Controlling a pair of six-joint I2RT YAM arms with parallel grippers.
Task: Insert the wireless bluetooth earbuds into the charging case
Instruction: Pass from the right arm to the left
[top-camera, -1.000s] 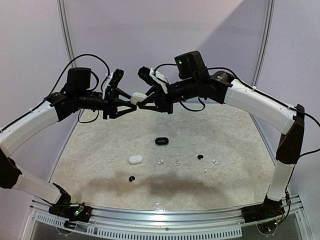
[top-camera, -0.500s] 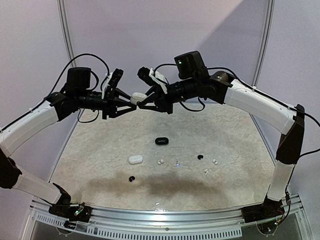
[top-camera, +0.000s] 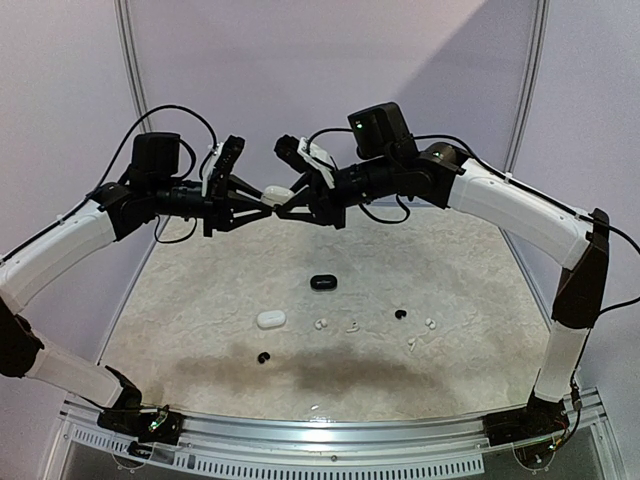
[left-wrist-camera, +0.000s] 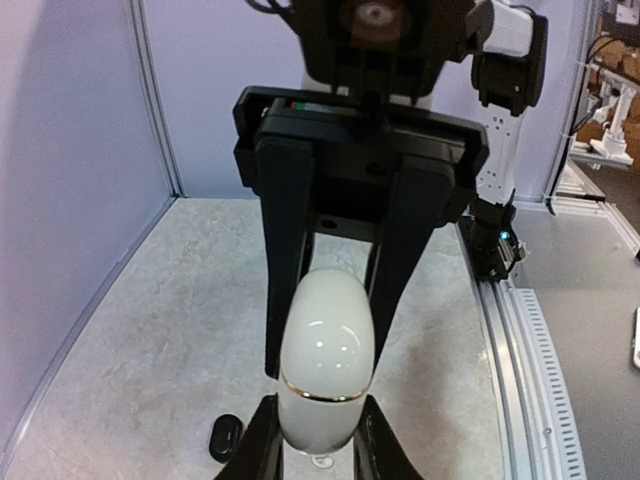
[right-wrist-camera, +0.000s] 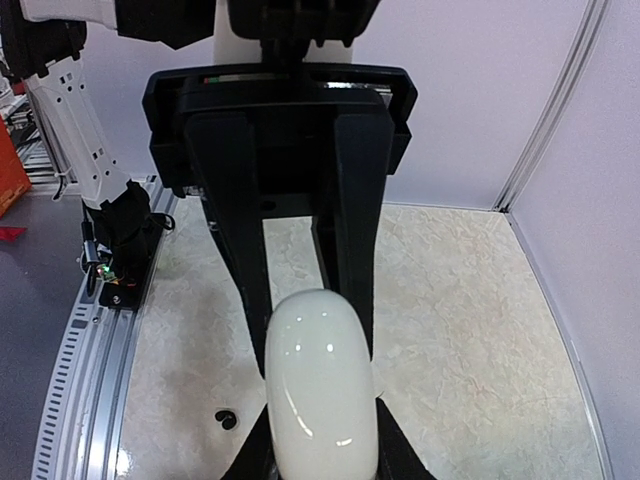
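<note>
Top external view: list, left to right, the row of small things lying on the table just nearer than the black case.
closed white case → first white earbud → second white earbud → black earbud → third white earbud. A nearer white earbud overlaps the black one sideways, so it is left out.

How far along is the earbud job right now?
Done: nothing visible; earbuds lie loose on the table. In hand: the left gripper and right gripper both clamp a closed white case in mid-air. Remaining: open it, then seat the earbuds.
</note>
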